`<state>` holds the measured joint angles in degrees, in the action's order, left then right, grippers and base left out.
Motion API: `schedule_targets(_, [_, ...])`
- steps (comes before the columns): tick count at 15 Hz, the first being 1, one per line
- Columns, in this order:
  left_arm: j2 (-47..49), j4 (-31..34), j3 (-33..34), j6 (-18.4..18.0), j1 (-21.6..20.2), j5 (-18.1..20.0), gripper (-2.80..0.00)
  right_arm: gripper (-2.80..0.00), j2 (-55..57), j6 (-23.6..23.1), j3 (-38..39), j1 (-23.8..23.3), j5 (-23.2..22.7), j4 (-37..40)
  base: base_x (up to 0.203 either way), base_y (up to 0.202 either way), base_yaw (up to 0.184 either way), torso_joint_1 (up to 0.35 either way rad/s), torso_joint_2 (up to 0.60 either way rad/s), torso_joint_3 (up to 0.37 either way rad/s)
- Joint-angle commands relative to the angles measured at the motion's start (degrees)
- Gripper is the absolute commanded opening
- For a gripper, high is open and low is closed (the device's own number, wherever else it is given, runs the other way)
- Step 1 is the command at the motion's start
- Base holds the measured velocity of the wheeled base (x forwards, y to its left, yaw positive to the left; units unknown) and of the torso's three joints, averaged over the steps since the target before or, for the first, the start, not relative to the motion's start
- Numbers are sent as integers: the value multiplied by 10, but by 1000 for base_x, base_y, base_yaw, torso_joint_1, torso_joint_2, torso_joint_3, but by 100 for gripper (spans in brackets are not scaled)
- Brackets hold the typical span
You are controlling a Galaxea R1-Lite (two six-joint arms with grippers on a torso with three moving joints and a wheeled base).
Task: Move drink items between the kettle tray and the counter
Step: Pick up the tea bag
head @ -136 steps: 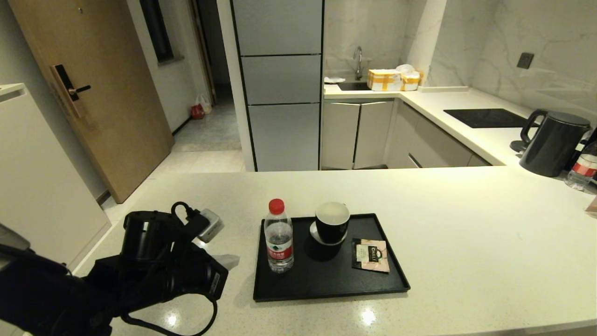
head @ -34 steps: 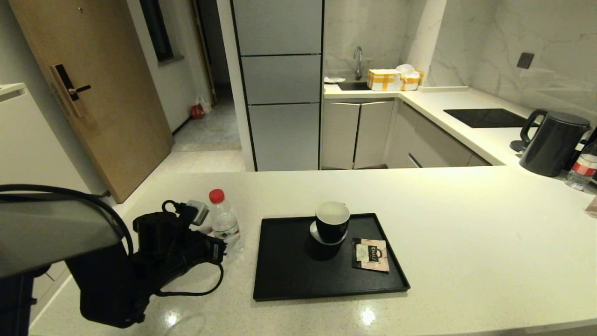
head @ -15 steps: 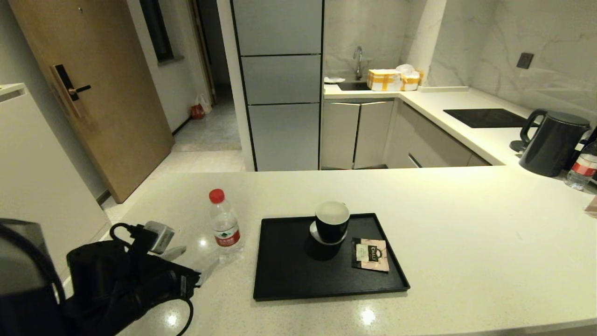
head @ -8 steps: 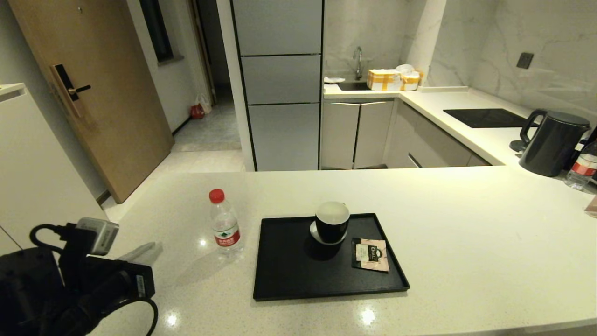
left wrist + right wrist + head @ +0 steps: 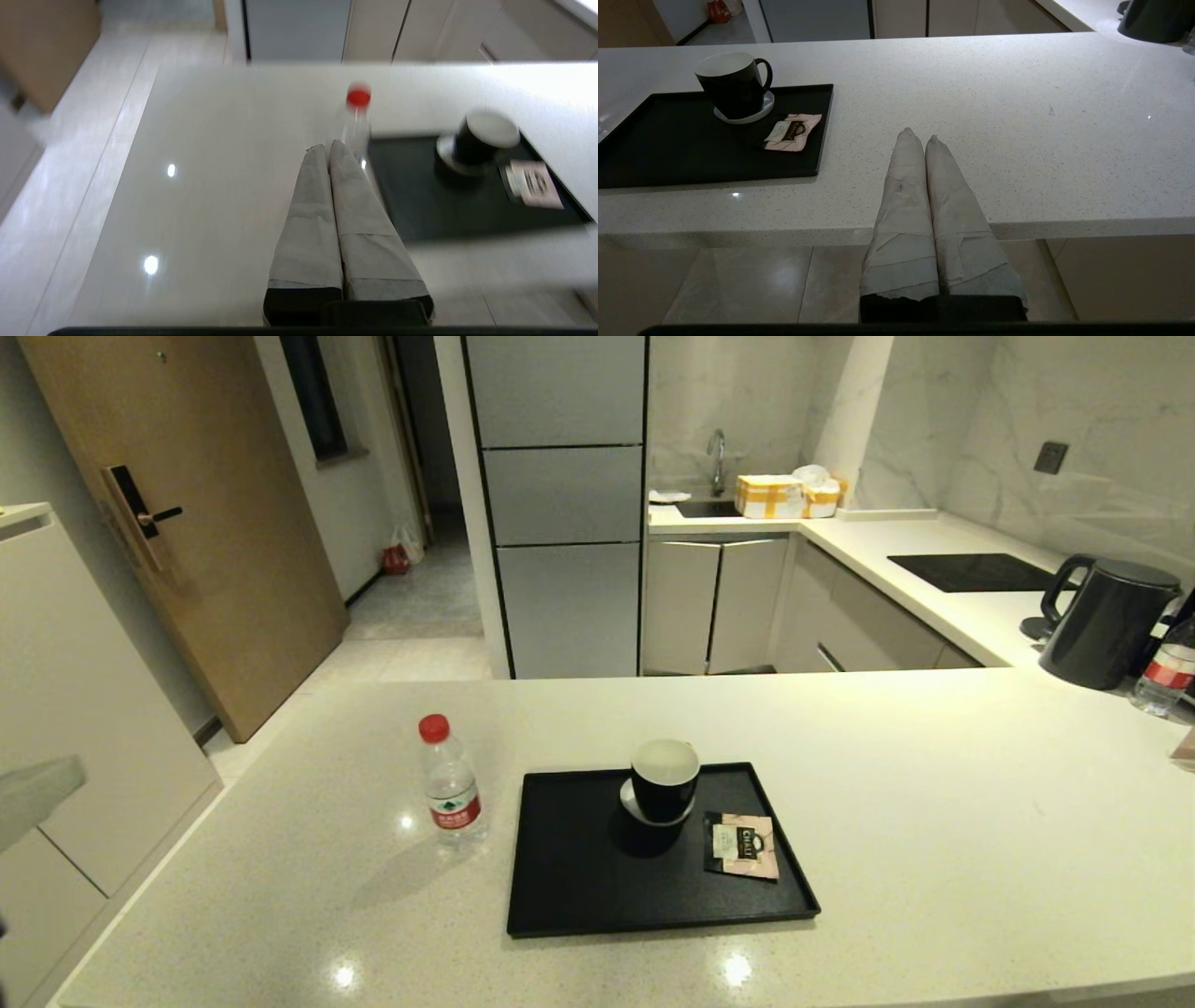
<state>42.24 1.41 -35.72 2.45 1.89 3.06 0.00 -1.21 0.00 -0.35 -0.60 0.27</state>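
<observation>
Fingers of the left gripper [image 5: 329,148] pressed together, nothing between them; the arm hangs out past the tabletop's near-left corner, and the head view catches only a pale blur at its left edge. Fingers of the right gripper [image 5: 919,135] likewise together and empty, parked off the near edge of the tabletop [image 5: 934,859], to the right of the kettle tray [image 5: 560,905].

Nearest item on the tray: tea sachet [image 5: 742,846], lying flat near the right rim, untouched as far as visible. Just behind it, the black cup [image 5: 665,779] on a small white coaster, upright.

Water bottle [image 5: 450,780] stands upright on the bare tabletop, beside the tray's left rim but clear of it, red cap on. No gripper near it.

Farther back, on the right: dark kettle [image 5: 1106,621] and a black hob panel [image 5: 976,571]; neither is involved.

Judgement on progress: bottle transfer tray-to-tabletop looks complete. Sachet transfer not yet done; it sits closer to the right gripper, so that arm seems the likelier one. Thin flat packet on a rimmed tray may be awkward to pinch.
</observation>
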Motion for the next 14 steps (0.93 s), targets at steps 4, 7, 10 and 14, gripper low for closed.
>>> schedule_targets(4, [-291,420,-62,13,-10,-15,-280,-280,0,0,1,0,0,0,0,0,0,0,0,0])
schedule_targets(7, [-414,472,-29,6,-11,-15,-280,-280,0,0,1,0,0,0,0,0,0,0,0,0])
schedule_targets(10, [-422,474,16,17,-13,-23,-280,-280,0,0,1,0,0,0,0,0,0,0,0,0])
schedule_targets(14, [-422,221,206,0,-13,-53,-280,-280,0,0,1,0,0,0,0,0,0,0,0,0])
